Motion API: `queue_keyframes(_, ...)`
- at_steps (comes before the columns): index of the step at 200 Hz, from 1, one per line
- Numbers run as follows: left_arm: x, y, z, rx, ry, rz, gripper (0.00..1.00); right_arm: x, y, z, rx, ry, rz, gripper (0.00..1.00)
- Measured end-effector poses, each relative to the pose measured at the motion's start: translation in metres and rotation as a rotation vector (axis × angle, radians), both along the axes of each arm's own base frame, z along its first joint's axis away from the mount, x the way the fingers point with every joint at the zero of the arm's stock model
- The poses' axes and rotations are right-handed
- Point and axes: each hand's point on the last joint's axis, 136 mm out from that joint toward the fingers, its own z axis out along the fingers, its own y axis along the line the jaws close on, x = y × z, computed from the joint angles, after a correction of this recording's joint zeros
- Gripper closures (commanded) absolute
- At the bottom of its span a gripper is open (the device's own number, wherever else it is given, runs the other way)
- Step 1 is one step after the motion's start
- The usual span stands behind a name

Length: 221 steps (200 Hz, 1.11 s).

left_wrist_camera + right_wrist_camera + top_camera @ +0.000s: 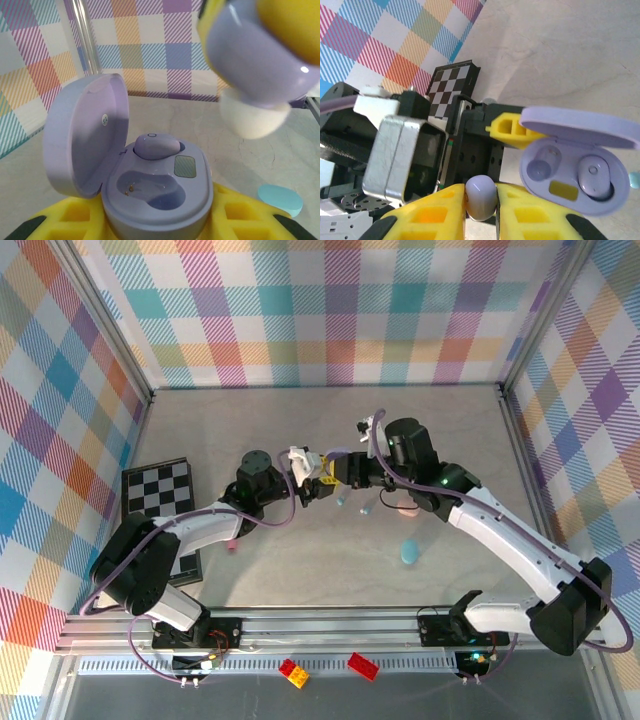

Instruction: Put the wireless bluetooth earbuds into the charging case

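My left gripper [159, 224] is shut on an open lavender charging case [200, 192], lid [85, 135] swung up to the left. One lavender earbud [156, 146] sits in the far socket; the near socket [150, 187] is bare. My right gripper [481, 200] is shut on a second lavender earbud [481, 196] with a white tip, which hangs above and right of the case [560, 192], apart from it. In the top view both grippers [318, 480] [342, 472] meet tip to tip over the table's middle.
A teal oval case [409, 553] lies on the table near the right arm, with small teal pieces [366, 508] and a pinkish thing [405, 505] under it. A checkerboard [158, 487] sits at the left. Lego bricks [293, 672] lie at the front rail.
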Motion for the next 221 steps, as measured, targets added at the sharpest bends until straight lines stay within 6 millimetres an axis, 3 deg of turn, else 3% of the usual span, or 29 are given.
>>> queue_keyframes(165,0.001,-0.005,0.002,0.003,-0.023,0.014,0.65,0.021,0.000,-0.032,-0.068,0.051,-0.053,0.79)
queue_keyframes(221,0.002,-0.004,0.001,0.006,-0.020,0.022,0.65,0.023,-0.001,-0.033,-0.069,0.059,-0.070,0.67)
